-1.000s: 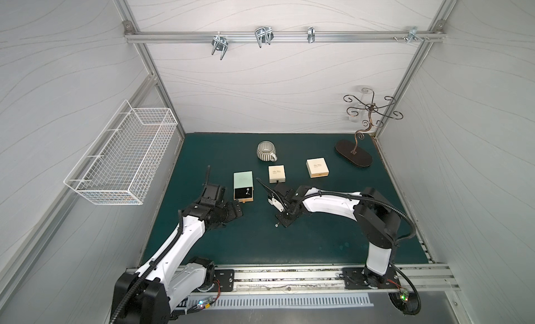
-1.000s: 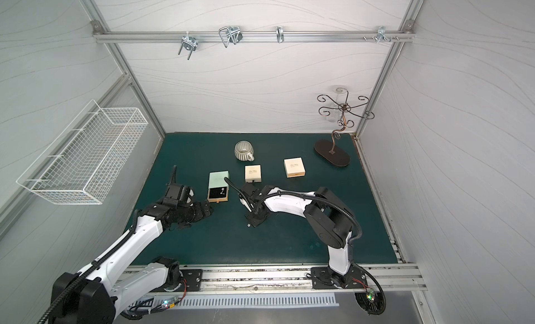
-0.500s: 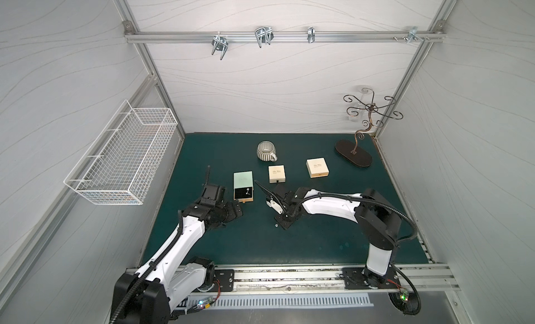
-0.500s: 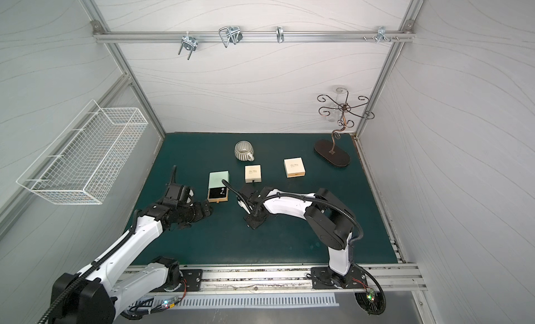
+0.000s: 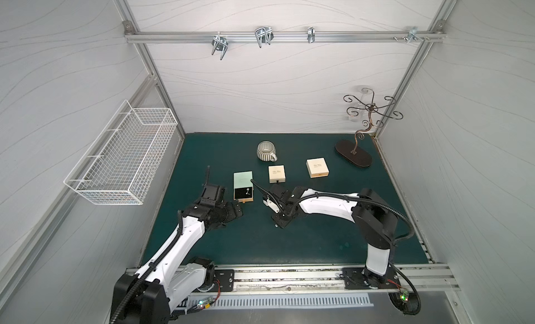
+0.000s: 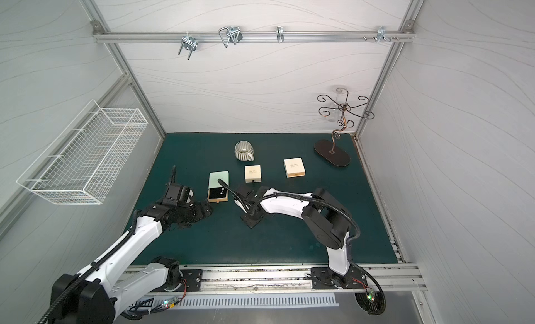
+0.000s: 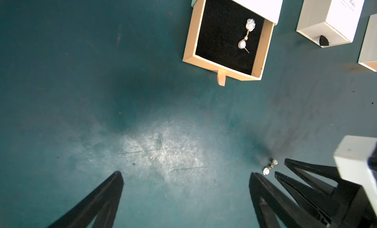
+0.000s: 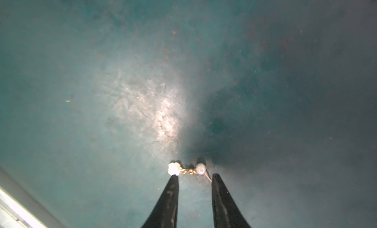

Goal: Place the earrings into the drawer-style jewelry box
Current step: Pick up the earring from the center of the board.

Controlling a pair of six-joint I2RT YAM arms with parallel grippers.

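Note:
The drawer-style jewelry box (image 5: 242,177) has a mint sleeve and a tan drawer (image 7: 188,43) pulled open, with black lining. One pearl earring (image 7: 245,36) lies in the drawer. Another earring (image 8: 186,168), a white flower head and a pearl on gold links, lies on the green mat. My right gripper (image 8: 193,176) points down at it, narrowly open. Its fingertips (image 8: 173,177) stand just short of the earring, one by each end. The same earring (image 7: 269,168) shows beside my right gripper (image 7: 282,166) in the left wrist view. My left gripper (image 7: 186,174) hovers wide open and empty near the drawer front.
Two shut cream boxes (image 5: 277,174) (image 5: 317,167) stand behind the right arm, and a ribbed mug (image 5: 266,151) stands further back. A dark jewelry stand (image 5: 353,154) is at the back right. A white wire basket (image 5: 124,160) hangs on the left wall.
My right gripper has shifted slightly over the mat and sits lower by the loose earring. Its jaws stand about as wide as before. The left arm has not moved.

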